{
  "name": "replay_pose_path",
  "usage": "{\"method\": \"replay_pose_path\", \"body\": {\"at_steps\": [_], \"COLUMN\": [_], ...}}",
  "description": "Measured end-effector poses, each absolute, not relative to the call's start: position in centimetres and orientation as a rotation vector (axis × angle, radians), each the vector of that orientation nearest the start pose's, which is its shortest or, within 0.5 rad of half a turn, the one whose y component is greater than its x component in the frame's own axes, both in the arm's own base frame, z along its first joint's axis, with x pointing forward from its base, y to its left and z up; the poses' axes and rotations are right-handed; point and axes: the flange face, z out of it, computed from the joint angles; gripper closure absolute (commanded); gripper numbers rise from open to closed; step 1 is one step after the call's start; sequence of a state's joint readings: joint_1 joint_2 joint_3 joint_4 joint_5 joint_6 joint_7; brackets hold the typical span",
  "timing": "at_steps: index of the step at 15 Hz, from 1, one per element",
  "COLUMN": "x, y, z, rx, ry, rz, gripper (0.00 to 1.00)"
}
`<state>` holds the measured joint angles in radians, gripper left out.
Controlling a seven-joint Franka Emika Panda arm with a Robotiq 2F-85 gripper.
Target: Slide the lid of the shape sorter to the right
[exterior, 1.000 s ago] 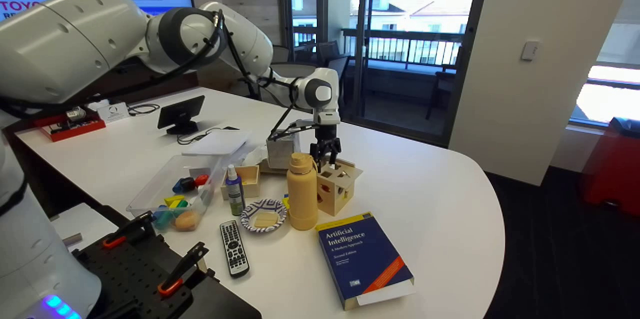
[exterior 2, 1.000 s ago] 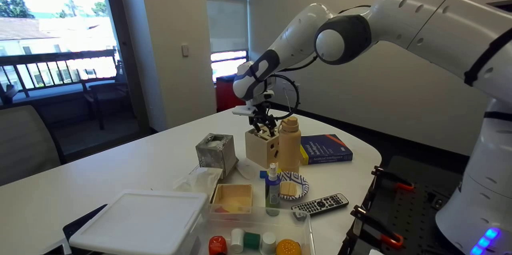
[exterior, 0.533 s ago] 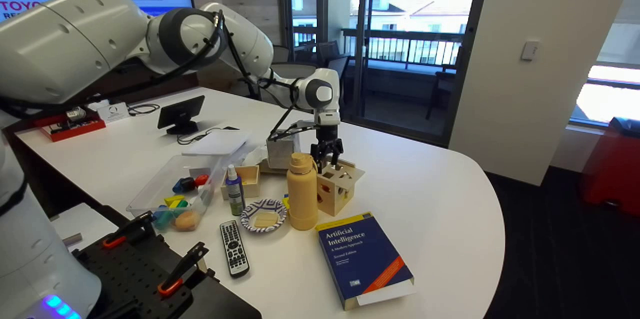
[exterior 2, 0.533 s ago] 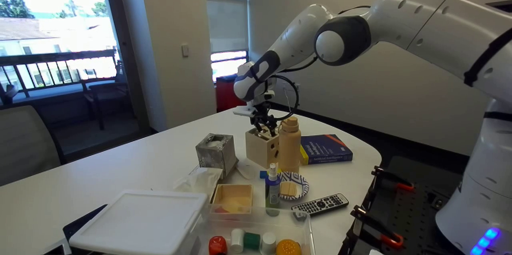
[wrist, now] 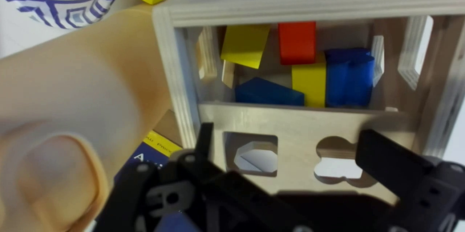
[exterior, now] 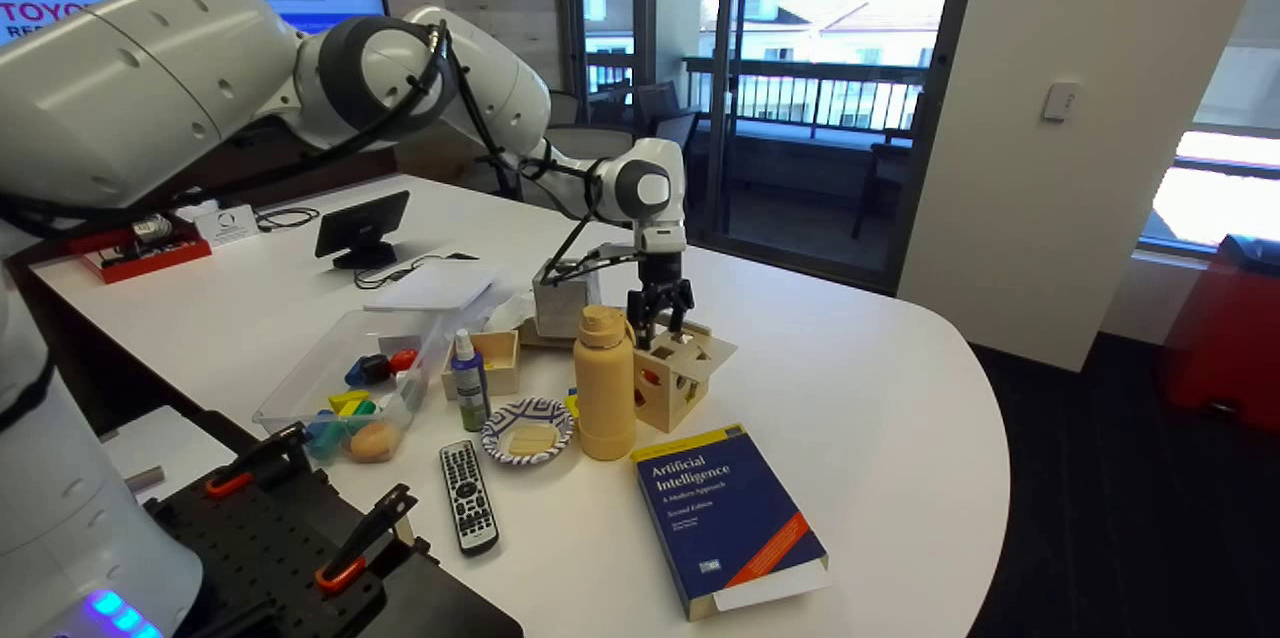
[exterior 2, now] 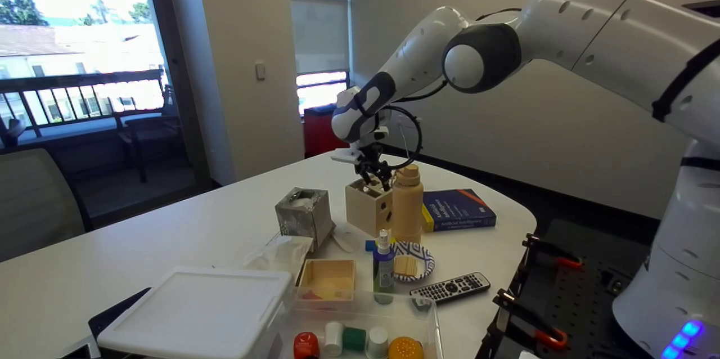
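Jaw state: my gripper (wrist: 287,141) hangs over the shape sorter (exterior 2: 361,210), jaws spread wide apart above the lid (wrist: 294,121); whether they touch it I cannot tell from here.
Lid position: in the wrist view it covers one part of the shape sorter's top; in an exterior view I see the lid (exterior: 718,352) jutting past the side wall.
Uncovered part: red block (wrist: 297,43), yellow blocks (wrist: 245,44) and blue blocks (wrist: 348,79) inside.
Neighbours: yellow bottle (exterior 2: 407,207) upright just beside the shape sorter; blue book (exterior: 730,508) near both.
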<state>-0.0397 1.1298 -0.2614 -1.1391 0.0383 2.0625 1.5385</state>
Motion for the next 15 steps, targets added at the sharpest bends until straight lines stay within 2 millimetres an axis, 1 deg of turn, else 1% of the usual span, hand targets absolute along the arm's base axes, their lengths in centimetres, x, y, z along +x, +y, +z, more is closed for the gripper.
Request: {"method": "replay_pose_path", "body": {"at_steps": [7,15], "x": [71.7,71.6], "y": [-17.6,-18.1], "z": [10.3,10.3], "rx": [-2.198,-2.211], "ry": [2.627,2.639], "rz": [0.01,-0.016], "gripper": [0.0,0.0]}}
